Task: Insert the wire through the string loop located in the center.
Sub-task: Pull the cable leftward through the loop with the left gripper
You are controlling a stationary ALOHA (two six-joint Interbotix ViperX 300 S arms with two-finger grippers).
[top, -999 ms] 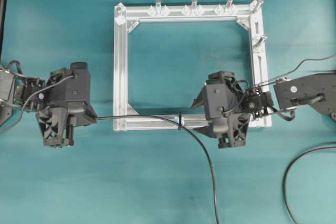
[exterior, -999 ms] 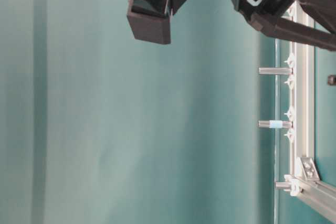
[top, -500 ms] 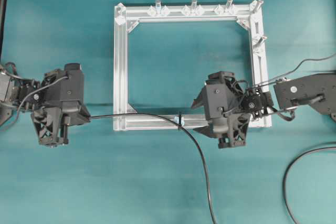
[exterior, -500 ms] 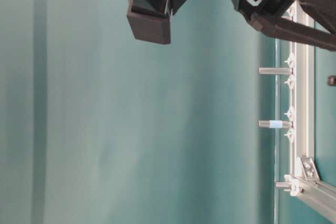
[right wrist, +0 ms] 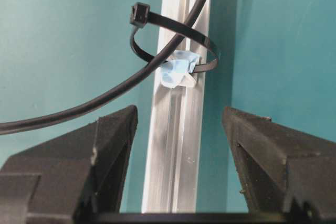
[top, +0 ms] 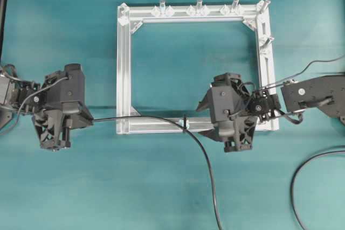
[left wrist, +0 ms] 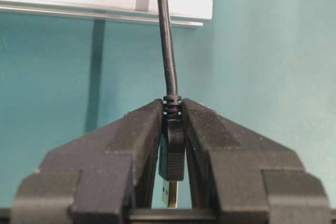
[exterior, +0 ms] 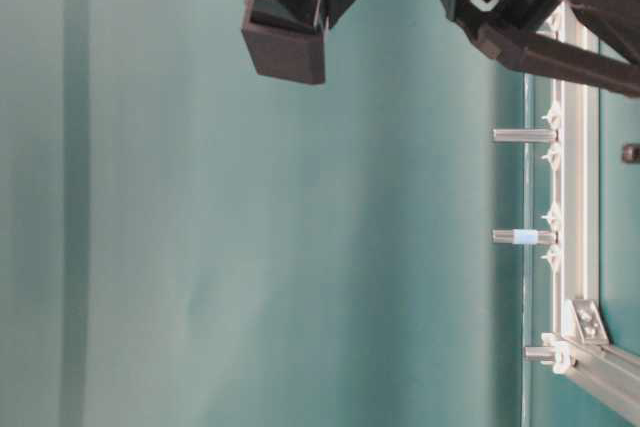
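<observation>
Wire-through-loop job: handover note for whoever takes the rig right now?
Left gripper: shut on the wire at its plug end, off the frame's left side.
Right gripper: open, jaws either side of the frame bar, holding nothing.
String loop: ringed around the bottom bar, by a blue patch.
Done: the wire already passes through the loop; the rest trails off the bottom of the overhead view.
Left: probably only to draw more through if wanted, then release; confirm the loop stays seated on the bar.
</observation>
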